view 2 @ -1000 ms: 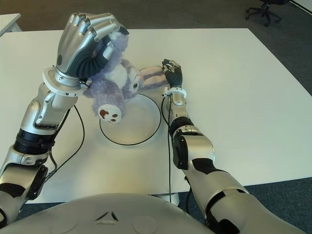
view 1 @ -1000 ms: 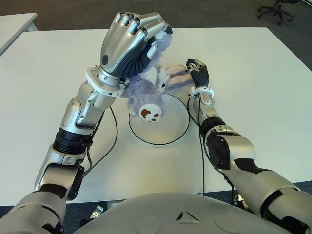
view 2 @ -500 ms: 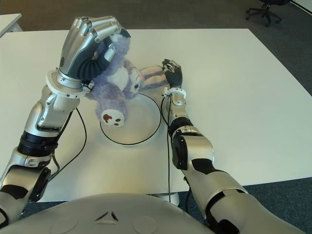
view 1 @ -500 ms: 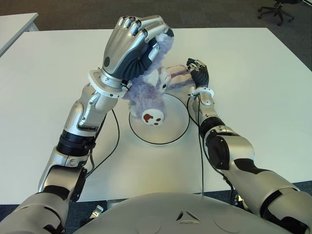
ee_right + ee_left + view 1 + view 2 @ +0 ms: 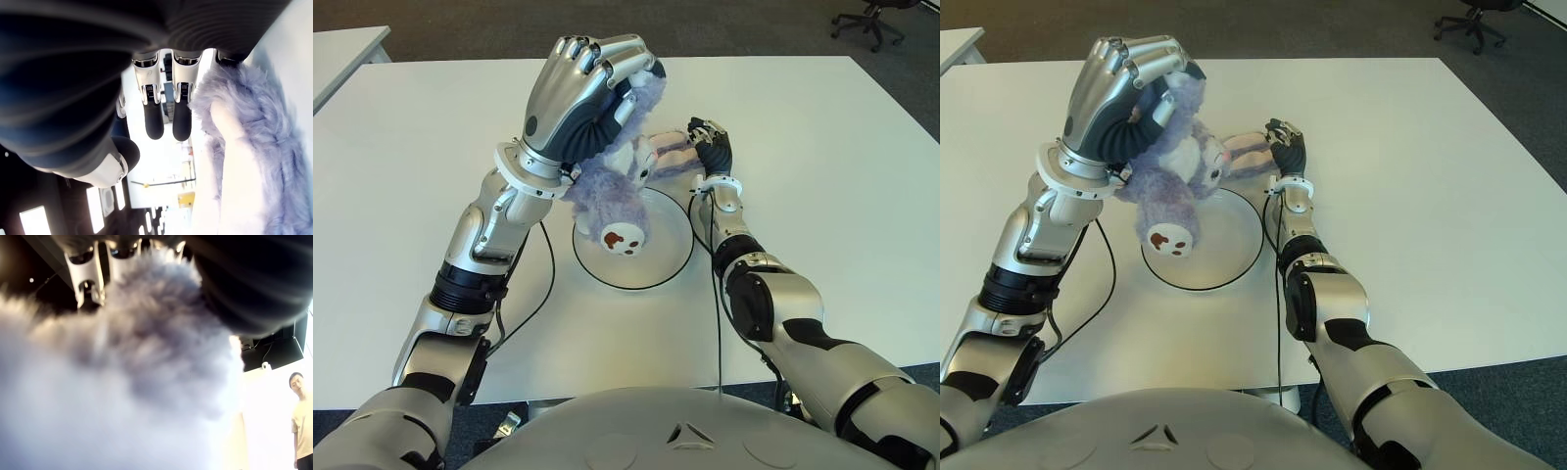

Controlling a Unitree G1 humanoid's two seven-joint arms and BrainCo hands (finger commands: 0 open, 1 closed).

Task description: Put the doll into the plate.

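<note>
- The purple plush doll [image 5: 612,181] is hanging over the white plate [image 5: 658,264], one brown-soled foot dangling lowest, just above the dish; whether it is touching is unclear
- It is looking light, soft and squashy, so a wrap around the thick body is suiting it better than a pinch on a limp ear or leg
- The left hand [image 5: 578,83] is curling its fingers around the doll's body from above, at the plate's 11 o'clock
- The right hand [image 5: 1286,147] is sitting at the plate's 1 o'clock, fingers loosely extended against the doll's pale-lined ear [image 5: 234,147], not gripping it
- The white table [image 5: 822,147] is lying under everything
</note>
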